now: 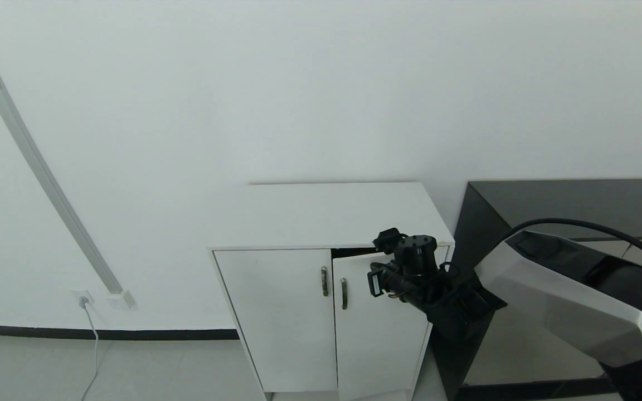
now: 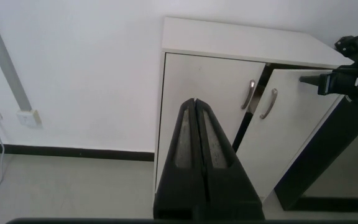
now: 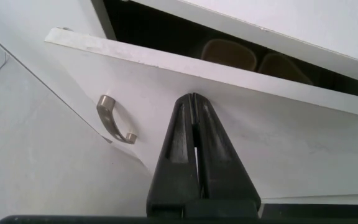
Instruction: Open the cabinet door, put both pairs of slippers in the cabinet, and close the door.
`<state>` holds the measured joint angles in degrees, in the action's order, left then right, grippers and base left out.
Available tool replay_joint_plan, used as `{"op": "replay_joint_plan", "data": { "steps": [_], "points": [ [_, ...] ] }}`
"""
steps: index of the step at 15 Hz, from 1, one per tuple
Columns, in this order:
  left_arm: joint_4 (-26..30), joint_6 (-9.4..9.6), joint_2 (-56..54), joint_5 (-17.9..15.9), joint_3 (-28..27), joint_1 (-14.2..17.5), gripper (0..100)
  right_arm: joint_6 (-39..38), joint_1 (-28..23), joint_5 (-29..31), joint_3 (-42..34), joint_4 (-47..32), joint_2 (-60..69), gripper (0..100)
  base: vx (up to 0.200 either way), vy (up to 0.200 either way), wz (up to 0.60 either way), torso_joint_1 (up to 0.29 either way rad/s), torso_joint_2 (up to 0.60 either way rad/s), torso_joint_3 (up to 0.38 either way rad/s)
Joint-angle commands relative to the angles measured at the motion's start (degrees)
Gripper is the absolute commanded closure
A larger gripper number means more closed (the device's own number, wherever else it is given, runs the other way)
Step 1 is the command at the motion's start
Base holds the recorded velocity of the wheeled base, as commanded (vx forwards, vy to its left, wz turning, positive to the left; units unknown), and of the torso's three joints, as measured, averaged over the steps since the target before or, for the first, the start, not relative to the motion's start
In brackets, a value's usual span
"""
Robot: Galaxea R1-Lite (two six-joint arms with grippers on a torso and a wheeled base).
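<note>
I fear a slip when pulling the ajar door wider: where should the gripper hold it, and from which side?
Grip the handle of the right door at mid-bar, coming from the front. It is an upright bow standing off the panel near the free edge, so it can be pinched sideways. The right gripper is shut and would have to open first.

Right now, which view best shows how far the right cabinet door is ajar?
Right wrist view: the door stands off the cabinet, with a dark gap and tan shapes, perhaps slippers, behind it. Head view shows a thin wedge beside the right gripper. Left wrist view shows a narrow dark slit.
</note>
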<state>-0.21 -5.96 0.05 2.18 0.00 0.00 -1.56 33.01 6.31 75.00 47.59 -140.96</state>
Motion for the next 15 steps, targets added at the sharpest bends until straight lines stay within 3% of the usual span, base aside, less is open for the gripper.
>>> {"op": "replay_joint_plan", "data": {
  "steps": [1,15],
  "points": [
    [-0.06,-0.02,0.04,0.02,0.0,0.0,100,-0.02,-0.4,0.01,1.73,-0.48,-0.54,100,0.0,0.0,0.0,0.0,0.0,0.0],
    [-0.06,-0.02,0.04,0.02,0.0,0.0,100,0.07,-0.76,0.1,8.41,-6.46,-2.21,100,0.0,0.0,0.0,0.0,0.0,0.0]
  ]
}}
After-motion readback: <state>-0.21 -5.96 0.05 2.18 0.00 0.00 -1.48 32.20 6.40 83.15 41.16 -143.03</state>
